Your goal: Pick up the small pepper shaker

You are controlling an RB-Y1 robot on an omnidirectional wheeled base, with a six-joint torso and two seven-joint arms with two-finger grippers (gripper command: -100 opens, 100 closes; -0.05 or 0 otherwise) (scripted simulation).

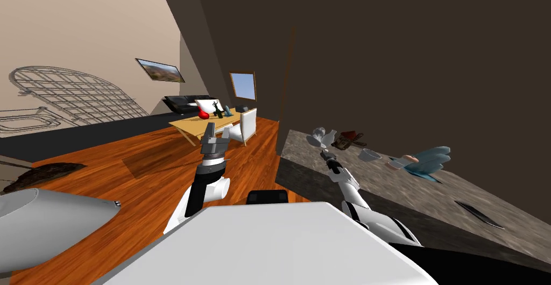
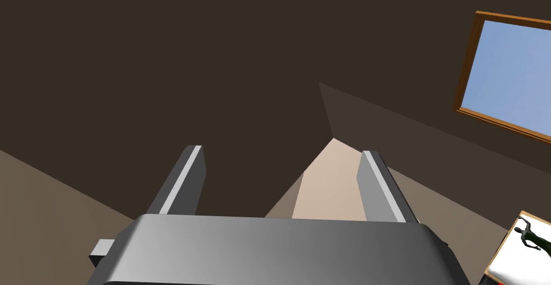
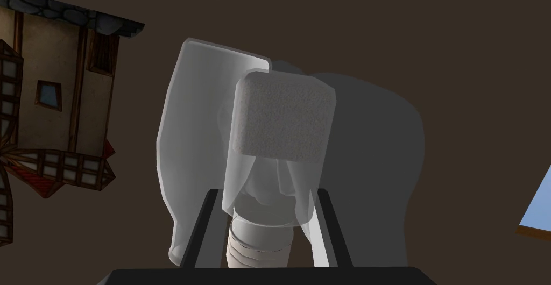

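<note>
The small pepper shaker (image 3: pixel 280 136) is a clear little bottle with a grey block at one end and a ribbed neck at the other. It lies between the fingers (image 3: pixel 200 228) of the right gripper (image 3: pixel 267 191), which stand narrower than their open spread and press its two sides, so I judge it pinched. Its long axis runs along the fingers, with the ribbed neck towards the gripper's body and the grey end pointing away. Whether its base touches the bench (image 1: pixel 376 190) I cannot tell.

A larger clear shaker (image 3: pixel 188 136) sits just beside it, between it and the timbered house model (image 3: pixel 59 99). The house model stands near both, at the bench's end towards the wooden floor.

The coming move looks like a lift drawn away from the house model, so that the larger shaker is not clipped.

The left gripper (image 2: pixel 280 155) is spread and holds nothing. It is raised over the floor, well apart from the house model, so the right arm is far nearer.
</note>
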